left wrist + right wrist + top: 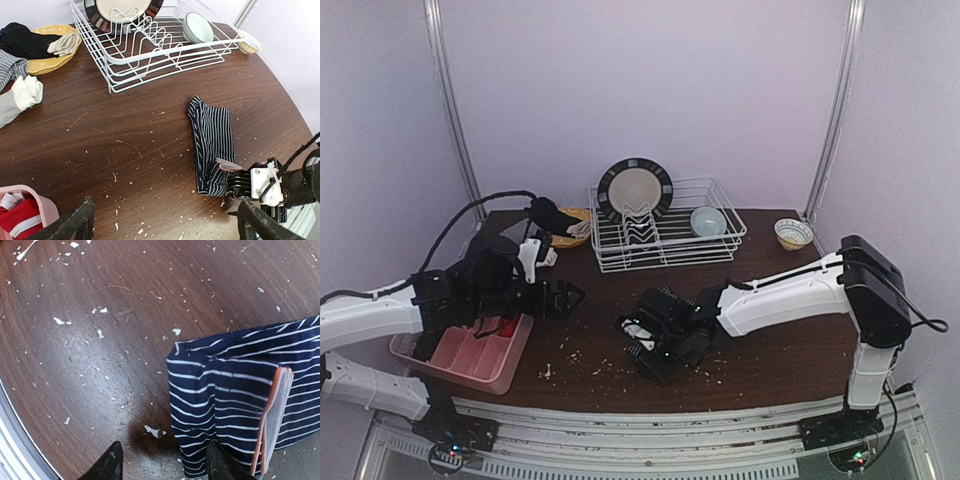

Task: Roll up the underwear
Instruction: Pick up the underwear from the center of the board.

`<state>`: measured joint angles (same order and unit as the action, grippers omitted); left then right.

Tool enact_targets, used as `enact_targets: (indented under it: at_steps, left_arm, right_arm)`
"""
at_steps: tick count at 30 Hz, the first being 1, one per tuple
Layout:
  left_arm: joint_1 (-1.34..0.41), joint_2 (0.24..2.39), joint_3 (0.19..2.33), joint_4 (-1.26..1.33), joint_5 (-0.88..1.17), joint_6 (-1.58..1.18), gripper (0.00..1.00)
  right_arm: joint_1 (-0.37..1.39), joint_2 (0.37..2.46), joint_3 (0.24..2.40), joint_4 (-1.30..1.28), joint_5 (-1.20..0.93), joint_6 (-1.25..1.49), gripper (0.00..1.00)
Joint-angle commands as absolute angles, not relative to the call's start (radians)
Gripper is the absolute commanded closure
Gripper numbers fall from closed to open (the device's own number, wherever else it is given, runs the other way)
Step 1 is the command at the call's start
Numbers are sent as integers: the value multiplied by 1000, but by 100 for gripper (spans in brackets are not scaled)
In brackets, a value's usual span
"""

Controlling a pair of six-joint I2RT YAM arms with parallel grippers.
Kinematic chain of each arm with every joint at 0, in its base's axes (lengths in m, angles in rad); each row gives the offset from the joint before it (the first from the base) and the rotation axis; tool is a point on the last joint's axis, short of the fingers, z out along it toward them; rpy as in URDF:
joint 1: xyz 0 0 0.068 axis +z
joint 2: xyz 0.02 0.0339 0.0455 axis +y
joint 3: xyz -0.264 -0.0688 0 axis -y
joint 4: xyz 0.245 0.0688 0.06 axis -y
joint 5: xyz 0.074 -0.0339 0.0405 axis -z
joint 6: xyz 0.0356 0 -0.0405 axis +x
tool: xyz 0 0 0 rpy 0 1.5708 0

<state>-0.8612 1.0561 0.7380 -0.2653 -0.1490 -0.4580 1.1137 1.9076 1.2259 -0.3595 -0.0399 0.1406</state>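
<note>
Our right pincer (165, 460) stands with its jaws apart, clamped on nothing, low over the table (90, 340). One finger (226, 465) overlaps the near hem of the striped underwear (225, 390), and the other hangs over bare wood. We judge the main risk to be this: closing from this stance would catch only the corner or the top layer beside the orange-trimmed edge (270, 410), so the roll would start crooked or the fold would peel apart. The smooth top, marked with chips and scratches, could also let the cloth slide instead of turning over. The folded strip runs away from this pincer, its bulk ahead and to one side. Our left pincer (165, 212), also spread and empty, hovers well apart from the cloth, so nothing pins the far end.
</note>
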Motion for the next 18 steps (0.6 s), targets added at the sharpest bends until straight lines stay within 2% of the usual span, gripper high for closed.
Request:
enact_targets:
  at_steps: [1, 6, 10, 17, 18]
  left_arm:
    - [-861, 1016, 699, -254, -157, -468, 2]
    - [-862, 1009, 687, -241, -145, -468, 2]
    - [-862, 1010, 680, -227, -124, -468, 2]
    - [-862, 1035, 667, -189, -70, -444, 2]
    - [-862, 1039, 665, -186, -62, -440, 2]
  right_arm:
    - [1111, 1949, 1279, -445, 33, 112, 43]
    - [1090, 2028, 1348, -528, 80, 107, 43]
    - [1079, 2067, 1350, -559, 81, 123, 52]
    - [1068, 2090, 1341, -606, 86, 138, 98]
    - [1068, 2082, 1334, -606, 75, 138, 100]
